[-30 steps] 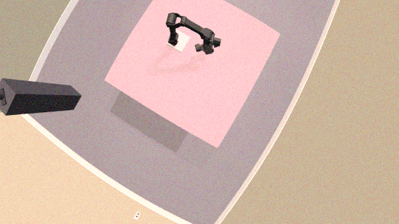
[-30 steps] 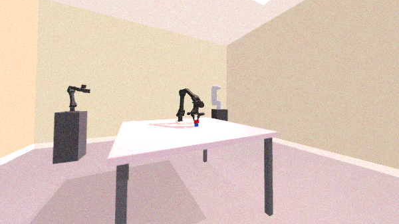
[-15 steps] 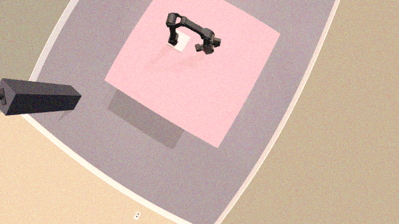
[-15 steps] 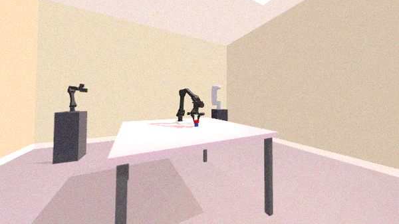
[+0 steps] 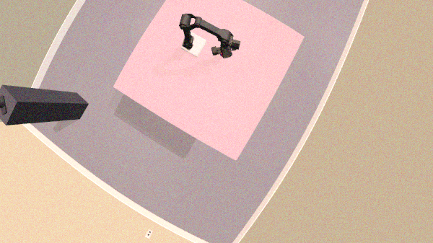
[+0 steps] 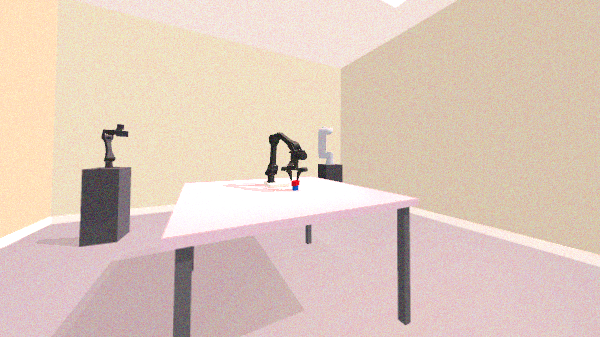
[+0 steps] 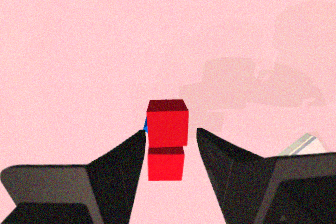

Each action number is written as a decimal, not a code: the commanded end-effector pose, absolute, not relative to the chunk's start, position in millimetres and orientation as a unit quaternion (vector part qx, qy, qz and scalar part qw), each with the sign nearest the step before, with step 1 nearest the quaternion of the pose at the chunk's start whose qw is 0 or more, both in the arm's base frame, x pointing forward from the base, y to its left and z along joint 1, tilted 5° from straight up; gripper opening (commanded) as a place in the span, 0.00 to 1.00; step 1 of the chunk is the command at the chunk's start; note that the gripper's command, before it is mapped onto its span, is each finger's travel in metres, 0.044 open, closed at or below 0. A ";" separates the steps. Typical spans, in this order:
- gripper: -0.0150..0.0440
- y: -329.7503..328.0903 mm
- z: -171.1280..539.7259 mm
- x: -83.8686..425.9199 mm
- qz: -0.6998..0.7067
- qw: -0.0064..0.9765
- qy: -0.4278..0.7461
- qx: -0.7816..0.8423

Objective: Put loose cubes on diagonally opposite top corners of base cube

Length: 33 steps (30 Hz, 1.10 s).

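My gripper (image 6: 296, 178) (image 7: 171, 133) points down with its fingers open around one red cube (image 7: 168, 128). In the wrist view the left fingertip is close to that cube, and a narrow pink gap shows at the right fingertip. The other red cube (image 7: 165, 166) shows just below it in that view, looking smaller. The blue base cube (image 6: 295, 188) (image 7: 146, 125) is mostly hidden under the red; only a sliver shows in the wrist view. In the exterior view red sits directly above blue. The gap between the red cubes and their exact seating cannot be told.
The pink table (image 5: 216, 116) (image 6: 240, 211) carries the arm, whose white base plate (image 5: 199, 46) (image 7: 312, 145) is at lower right in the wrist view. Dark pedestals with other arms stand off the table, one at the left (image 6: 99, 206) and one behind (image 6: 330, 172).
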State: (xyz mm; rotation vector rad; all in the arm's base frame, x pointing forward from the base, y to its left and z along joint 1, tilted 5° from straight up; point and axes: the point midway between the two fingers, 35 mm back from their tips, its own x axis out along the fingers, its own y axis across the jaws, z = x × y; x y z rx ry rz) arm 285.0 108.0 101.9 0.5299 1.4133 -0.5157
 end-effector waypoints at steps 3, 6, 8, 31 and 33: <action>0.60 109.2 112.8 286.4 -0.229 0.702 0.630 0.242; 0.60 109.3 116.8 286.0 -0.229 0.702 0.630 0.242; 0.60 109.3 119.5 285.7 -0.229 0.702 0.630 0.242; 0.60 110.0 150.4 282.6 -0.229 0.702 0.630 0.242; 0.60 110.0 150.4 282.6 -0.229 0.702 0.630 0.242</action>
